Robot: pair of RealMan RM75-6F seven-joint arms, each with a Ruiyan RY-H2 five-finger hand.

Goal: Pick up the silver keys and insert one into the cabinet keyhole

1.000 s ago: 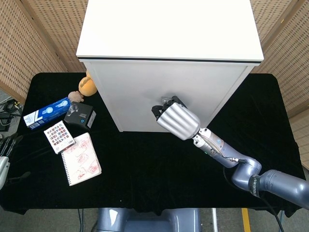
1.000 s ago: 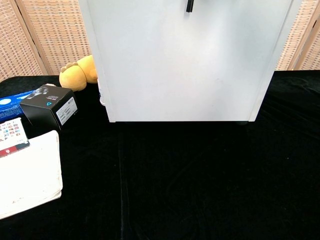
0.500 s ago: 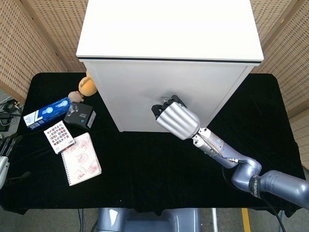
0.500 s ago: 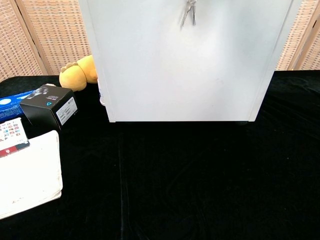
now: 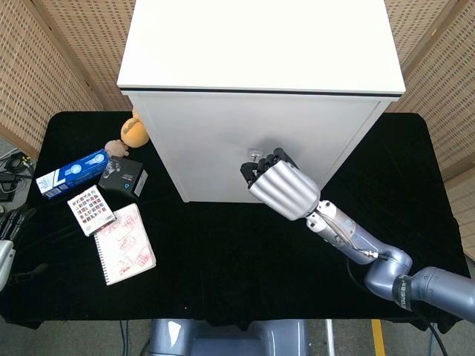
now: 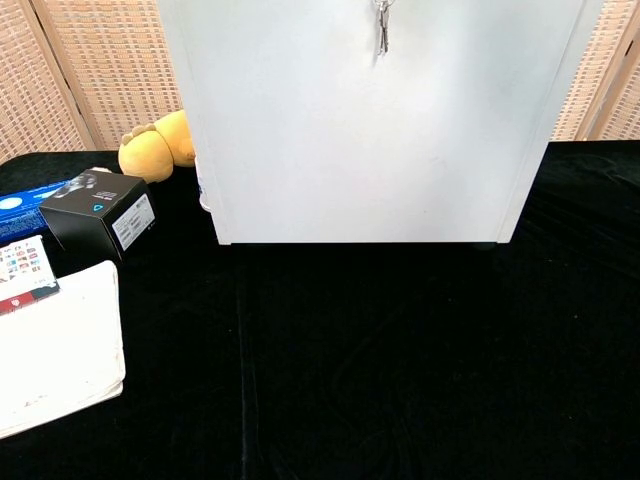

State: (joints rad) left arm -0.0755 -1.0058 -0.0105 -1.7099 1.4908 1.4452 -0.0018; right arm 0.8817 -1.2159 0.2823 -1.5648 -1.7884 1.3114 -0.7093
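On the black surface (image 5: pixel 245 259) stands the big white cabinet (image 5: pixel 260 89); it is the largest thing I see and it fills the upper part of both views. Its front panel faces me. High on this panel, in the chest view, the silver keys (image 6: pixel 382 28) hang down against the white face, at the very top edge of the picture. In the head view I see only a small silver piece just above the fingers, at the same place on the panel, so I think the keys sit in the keyhole, but the hole itself I cannot see.

My right arm (image 5: pixel 371 256) reaches in from the lower right, over the surface. My right hand (image 5: pixel 280 185) is just in front of the cabinet face, a little below the keys. Its fingers are curled in, and I see nothing held in them. Whether the fingertips touch the panel, I cannot tell.

My left hand (image 5: pixel 9 230) shows only at the far left edge of the head view, low and beside the surface. If it is open or closed, I cannot tell.

To the left of the cabinet lie a notebook (image 5: pixel 125 243), a blue box (image 5: pixel 72 173), a black box (image 5: pixel 125 178), a small card with coloured squares (image 5: pixel 91 210) and a yellow plush toy (image 6: pixel 155 148).
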